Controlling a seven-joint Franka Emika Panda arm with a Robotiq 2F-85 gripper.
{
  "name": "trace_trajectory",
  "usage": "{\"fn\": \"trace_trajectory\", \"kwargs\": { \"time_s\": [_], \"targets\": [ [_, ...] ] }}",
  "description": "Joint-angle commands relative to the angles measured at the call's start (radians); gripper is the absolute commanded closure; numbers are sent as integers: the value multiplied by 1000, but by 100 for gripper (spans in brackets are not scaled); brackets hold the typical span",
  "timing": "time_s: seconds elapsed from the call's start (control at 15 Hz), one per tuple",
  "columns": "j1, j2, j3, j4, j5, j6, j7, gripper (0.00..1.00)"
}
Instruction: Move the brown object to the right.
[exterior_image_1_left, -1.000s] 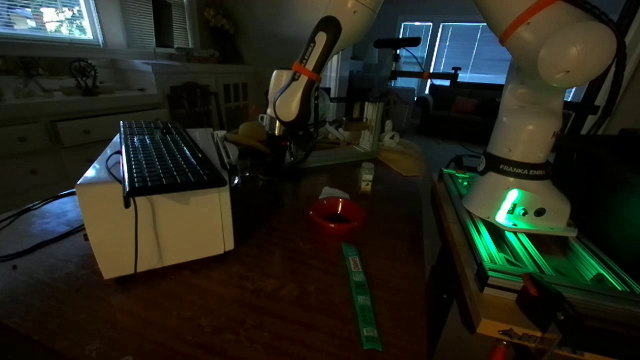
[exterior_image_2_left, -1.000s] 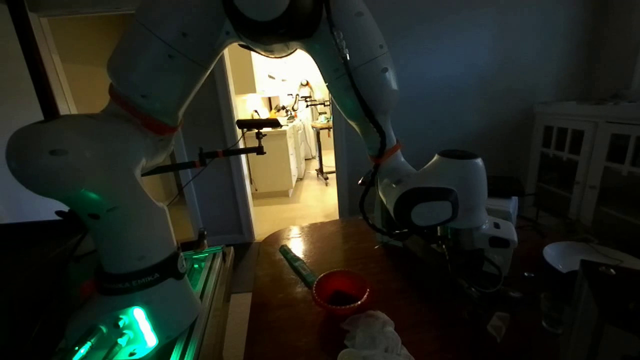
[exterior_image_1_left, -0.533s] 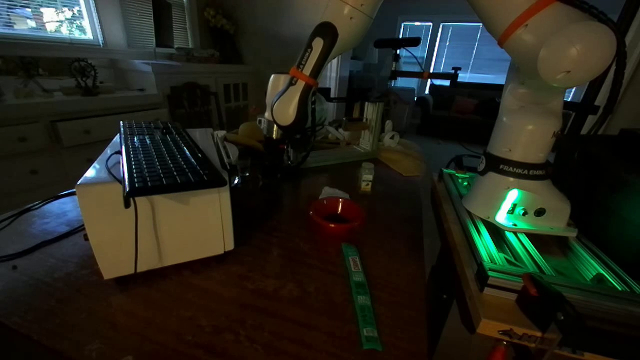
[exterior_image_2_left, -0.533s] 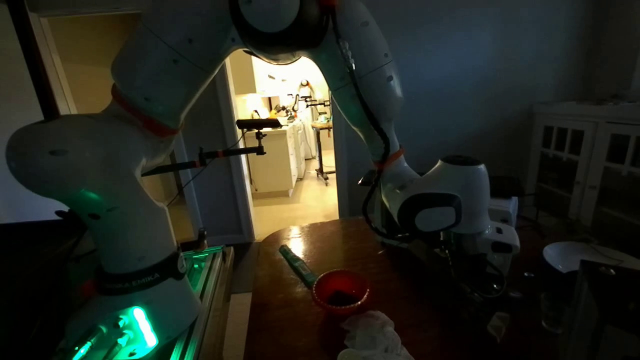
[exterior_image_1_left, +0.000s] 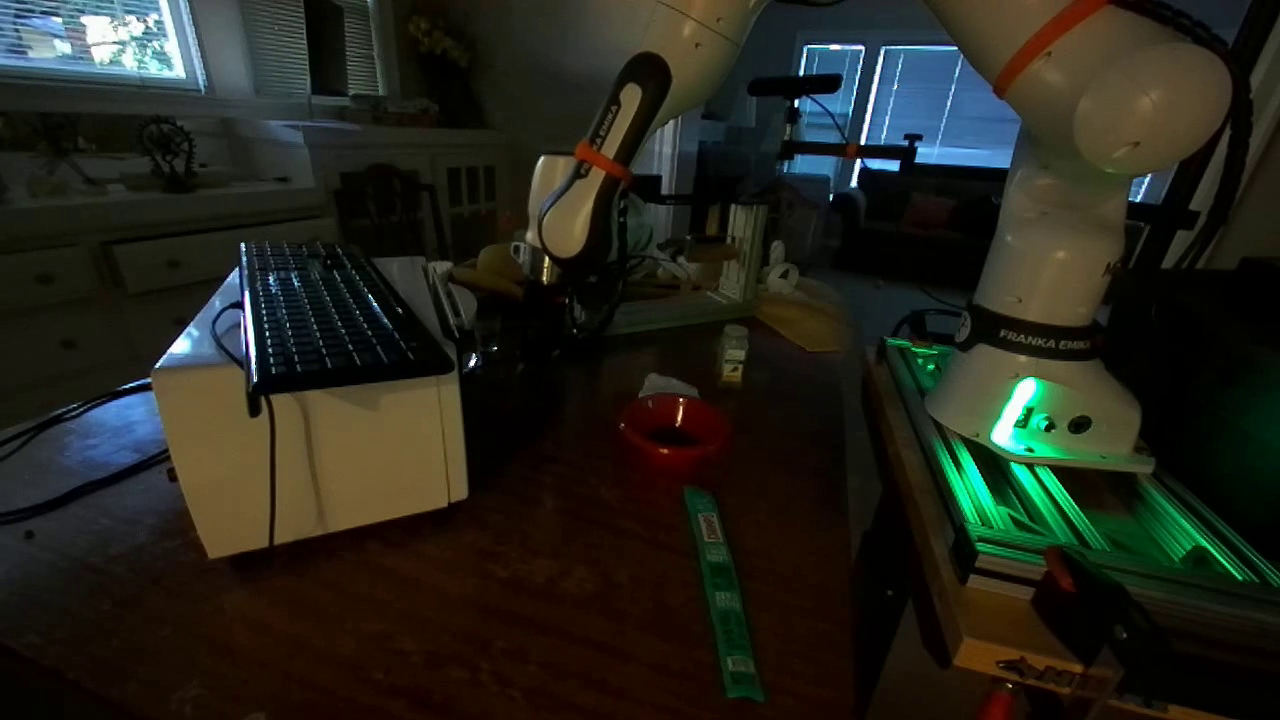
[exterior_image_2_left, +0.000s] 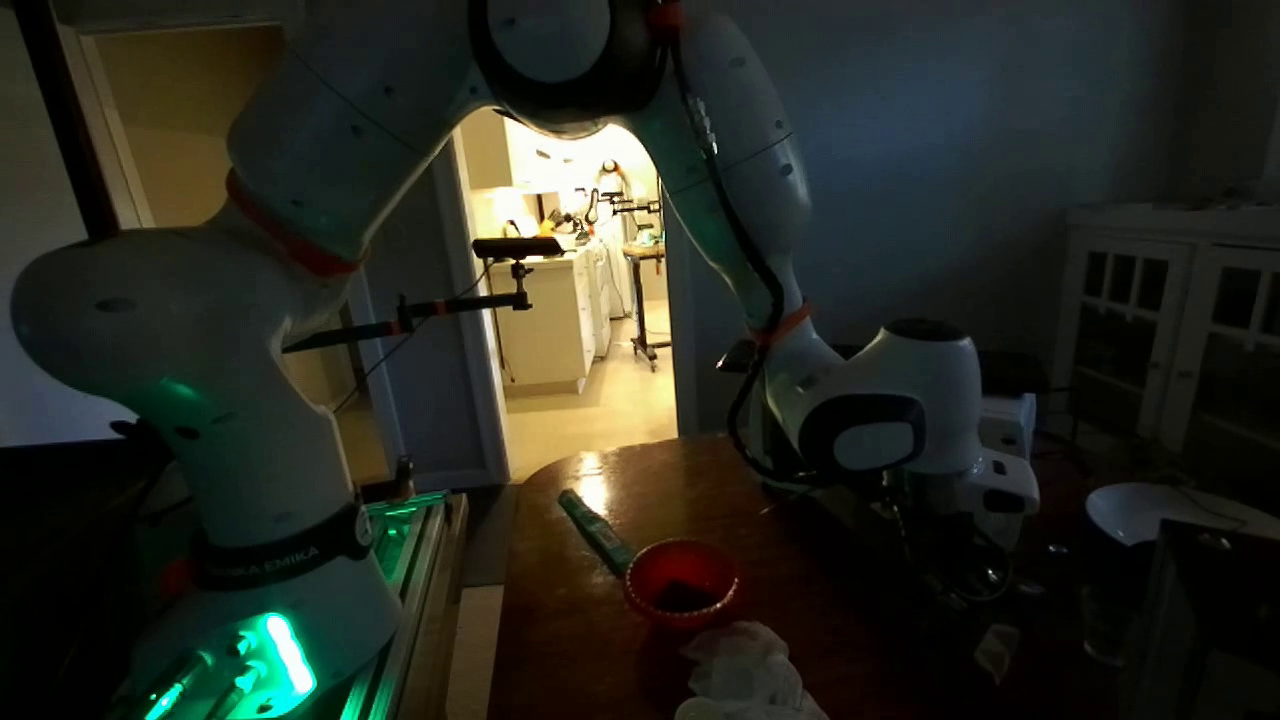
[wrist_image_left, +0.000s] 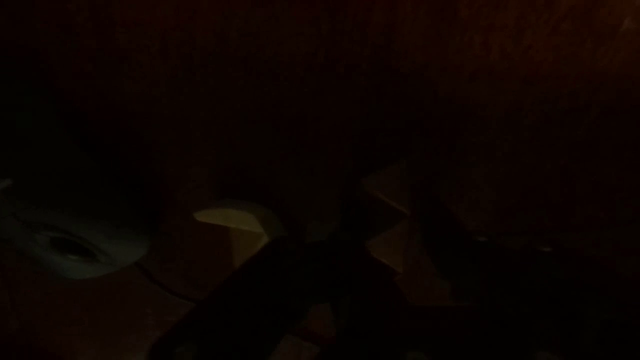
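Observation:
The light is very dim. My gripper (exterior_image_1_left: 548, 325) hangs low over the far part of the dark table beyond the white box; in an exterior view it is a dark shape (exterior_image_2_left: 950, 570) under the wrist. In the wrist view the gripper (wrist_image_left: 322, 245) is nearly black, so its fingers cannot be made out. A curved tan shape (wrist_image_left: 231, 218) shows beside it on the left, and dim brown angular shapes (wrist_image_left: 390, 245) on the right. I cannot tell which is the brown object, or whether the gripper touches it. A tan rounded thing (exterior_image_1_left: 495, 265) shows behind the gripper.
A red bowl (exterior_image_1_left: 675, 440), a green packet (exterior_image_1_left: 722, 595), crumpled white plastic (exterior_image_2_left: 745, 670) and a small bottle (exterior_image_1_left: 733, 352) are on the table. A white box (exterior_image_1_left: 330, 465) carries a black keyboard (exterior_image_1_left: 320, 315). A white plate (exterior_image_2_left: 1130, 510) and a glass (exterior_image_2_left: 1103, 630) stand near the arm.
The arm has lowered, with the wrist shifting slightly to the left in an exterior view. The bowl, packet, bottle and box have not moved.

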Motion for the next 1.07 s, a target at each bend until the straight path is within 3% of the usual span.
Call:
{"fn": "trace_trajectory", "kwargs": {
  "time_s": [0.0, 0.07, 0.13, 0.53, 1.0],
  "targets": [
    [-28, -1, 25, 3, -9, 7, 19, 92],
    [-36, -9, 32, -4, -6, 6, 16, 99],
    [-32, -31, 25, -21, -4, 2, 30, 94],
    [-48, -252, 15, -186, 31, -79, 101, 94],
    [-16, -502, -69, -315, 28, -211, 190, 94]
  ]
}}
